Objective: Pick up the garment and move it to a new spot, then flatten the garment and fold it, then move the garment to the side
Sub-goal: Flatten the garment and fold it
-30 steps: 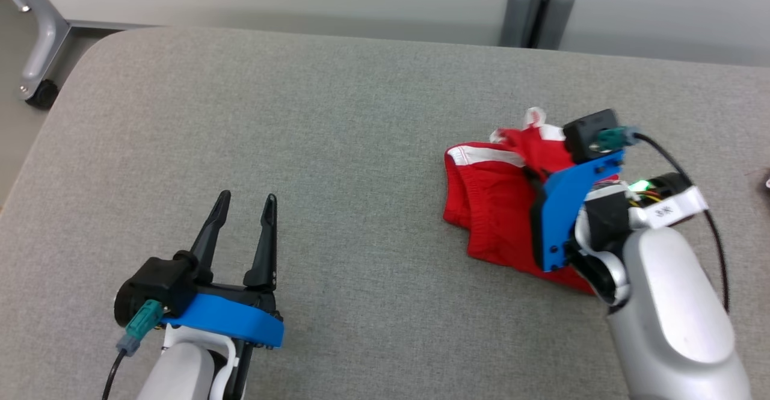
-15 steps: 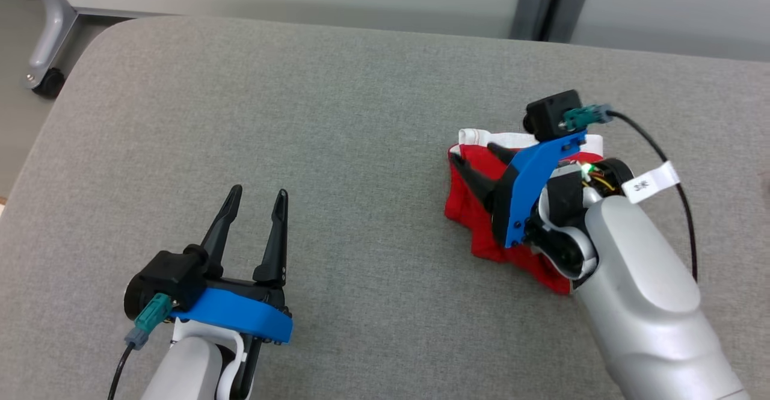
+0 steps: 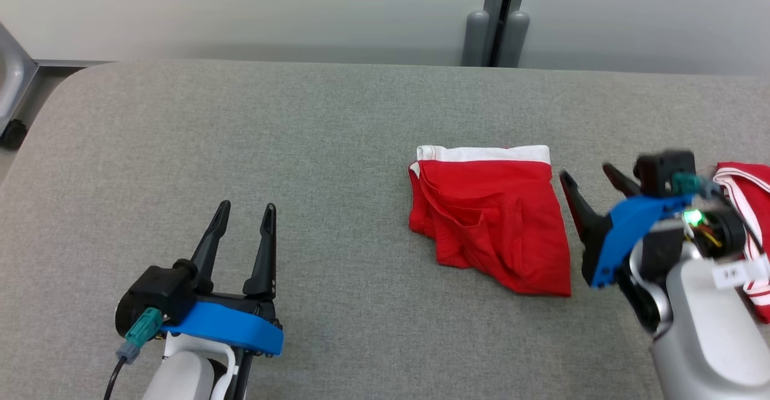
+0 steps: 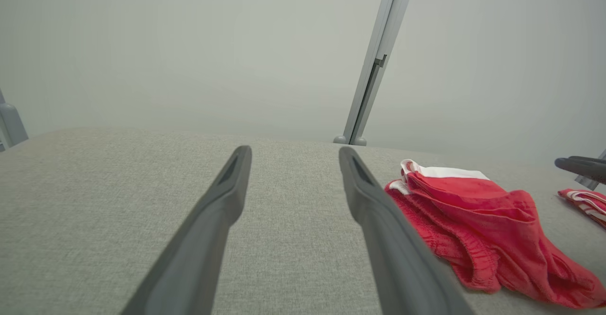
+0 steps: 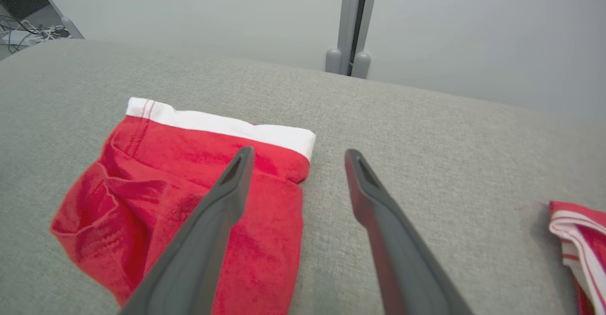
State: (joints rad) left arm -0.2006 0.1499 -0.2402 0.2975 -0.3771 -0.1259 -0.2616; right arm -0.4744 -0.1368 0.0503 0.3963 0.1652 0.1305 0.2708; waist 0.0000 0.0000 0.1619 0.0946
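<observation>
In the head view the garment [image 3: 490,219], red with a white waistband, lies on the grey table [image 3: 301,123] at about 4 o'clock from the middle of the picture. The waistband runs along its 12 o'clock edge. The cloth lies mostly flat, with creases toward its 9 o'clock side, and its lower hem slants down toward 5 o'clock.

The right gripper [image 3: 586,171] is just beside the garment's 3 o'clock edge and apart from it. Its jaws are spread wide with nothing between them, and the fingers point toward 11 o'clock. In the right wrist view the right gripper [image 5: 299,153] shows the same wide gap, with the garment's edge and bare table visible through it; the garment [image 5: 189,187] sits at 9 o'clock.

The left gripper [image 3: 247,206] is at 7 o'clock in the head view, well apart from the garment. Its jaws are also open and empty, and its fingers point to 12 o'clock. In the left wrist view the left gripper [image 4: 294,151] is over bare table, with the garment [image 4: 483,225] at 3 o'clock.

A striped red cloth [image 3: 749,207] lies at the table's 3 o'clock edge, behind the right wrist.
</observation>
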